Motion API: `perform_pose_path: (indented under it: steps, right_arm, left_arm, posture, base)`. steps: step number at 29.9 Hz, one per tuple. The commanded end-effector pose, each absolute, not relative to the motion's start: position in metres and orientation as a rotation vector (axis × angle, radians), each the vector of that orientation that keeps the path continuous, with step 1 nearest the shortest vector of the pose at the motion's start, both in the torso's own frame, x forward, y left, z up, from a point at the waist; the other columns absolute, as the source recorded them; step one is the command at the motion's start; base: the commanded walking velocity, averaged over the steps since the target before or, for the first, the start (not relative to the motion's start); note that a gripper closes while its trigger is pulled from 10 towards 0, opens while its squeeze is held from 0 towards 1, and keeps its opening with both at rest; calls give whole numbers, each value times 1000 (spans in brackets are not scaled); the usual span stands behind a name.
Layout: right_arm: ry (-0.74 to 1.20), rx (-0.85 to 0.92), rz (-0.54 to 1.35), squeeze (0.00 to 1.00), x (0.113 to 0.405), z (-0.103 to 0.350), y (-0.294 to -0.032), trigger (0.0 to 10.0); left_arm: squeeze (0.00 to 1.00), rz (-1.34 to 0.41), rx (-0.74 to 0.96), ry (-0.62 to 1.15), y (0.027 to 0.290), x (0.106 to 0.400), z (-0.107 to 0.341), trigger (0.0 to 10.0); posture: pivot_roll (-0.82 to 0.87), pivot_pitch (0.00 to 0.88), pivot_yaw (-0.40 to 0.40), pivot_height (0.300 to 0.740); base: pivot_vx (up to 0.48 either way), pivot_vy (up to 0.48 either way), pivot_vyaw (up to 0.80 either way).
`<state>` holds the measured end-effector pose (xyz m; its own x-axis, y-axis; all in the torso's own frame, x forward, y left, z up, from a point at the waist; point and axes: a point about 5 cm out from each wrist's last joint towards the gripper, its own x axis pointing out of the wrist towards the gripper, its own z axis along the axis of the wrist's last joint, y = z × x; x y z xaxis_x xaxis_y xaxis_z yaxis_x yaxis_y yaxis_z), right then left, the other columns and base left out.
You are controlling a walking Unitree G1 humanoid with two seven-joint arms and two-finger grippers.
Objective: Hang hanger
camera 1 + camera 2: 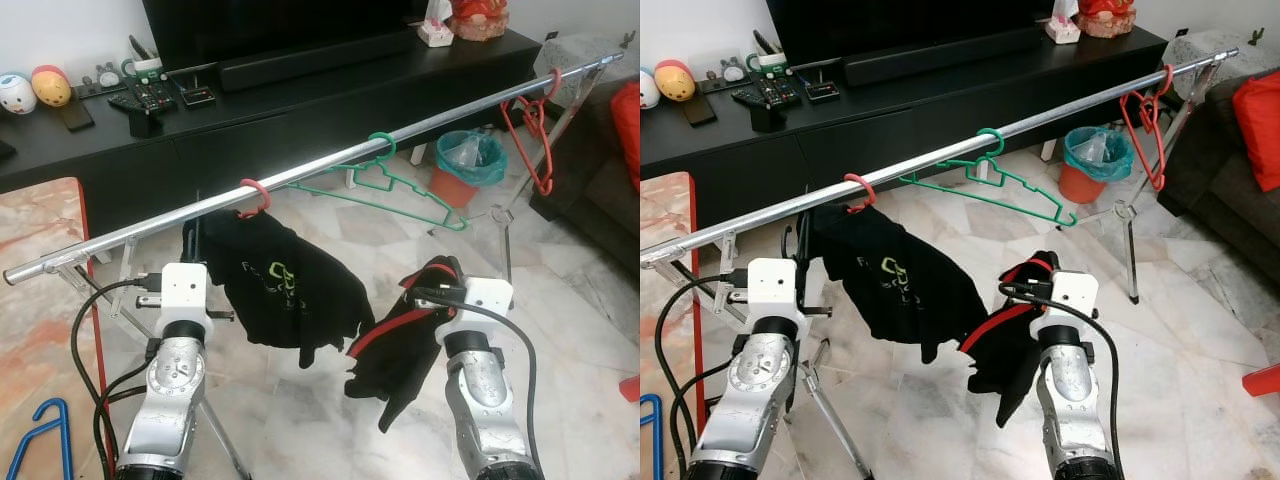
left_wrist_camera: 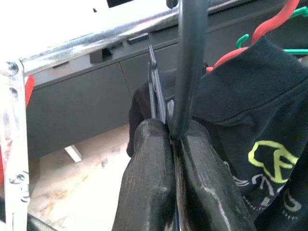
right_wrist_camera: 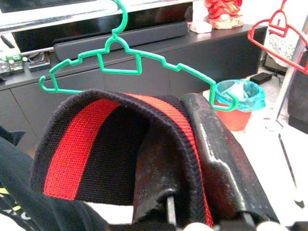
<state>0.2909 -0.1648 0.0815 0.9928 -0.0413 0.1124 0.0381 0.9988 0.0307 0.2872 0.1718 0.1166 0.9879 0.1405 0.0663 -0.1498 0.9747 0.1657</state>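
A black hanger [image 2: 188,67] stands upright just under the silver rail [image 1: 330,165], its thin rod pinched at the tip of the left gripper [image 2: 175,139], whose two black fingers [image 2: 147,178] are clenched tight on it. Close beside it a black shirt with a yellow-green logo [image 1: 280,285] hangs from the rail on a red hanger hook [image 1: 255,197], near the rail's left end. The right gripper [image 3: 192,159] is to the right, below the rail, with a black garment with red stripes [image 1: 400,340] draped over its fingers; the cloth covers the fingertips, so whether they are clamped or parted cannot be told. Farther along the rail an empty green hanger [image 1: 390,185] hangs about midway, and an empty red hanger [image 1: 530,130] hangs near the right end, next to the rail's stand leg [image 1: 505,240]. Behind the rail runs a long black TV cabinet [image 1: 300,110] carrying a remote control [image 1: 150,97], small egg-shaped figures [image 1: 35,88] and other small items too small to identify. A red bin with a teal bag [image 1: 465,165] stands on the marble floor [image 1: 580,330] beyond the green hanger. A blue hanger [image 1: 40,435] lies at the lower left, on a pinkish marble worktop [image 1: 40,270] with a red edge.
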Motion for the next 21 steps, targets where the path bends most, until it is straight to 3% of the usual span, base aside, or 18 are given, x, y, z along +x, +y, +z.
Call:
perform_pose_path:
  steps: [1,6,21]
  right_arm:
    - [-123,20,-43,0,292,84,-167,10000]
    - [-123,19,-46,0,291,83,-167,10000]
    - [-119,18,-46,0,290,82,-167,10000]
  left_arm:
    - [0,147,165,-56,173,287,114,10000]
    - [0,151,192,-50,174,286,113,10000]
    - [0,154,200,-55,173,287,113,10000]
  posture:
    - [28,78,3,740]
    - [28,70,6,740]
    - [26,63,5,740]
  base:
    - [0,0,0]
    - [0,-122,0]
    - [0,-480,0]
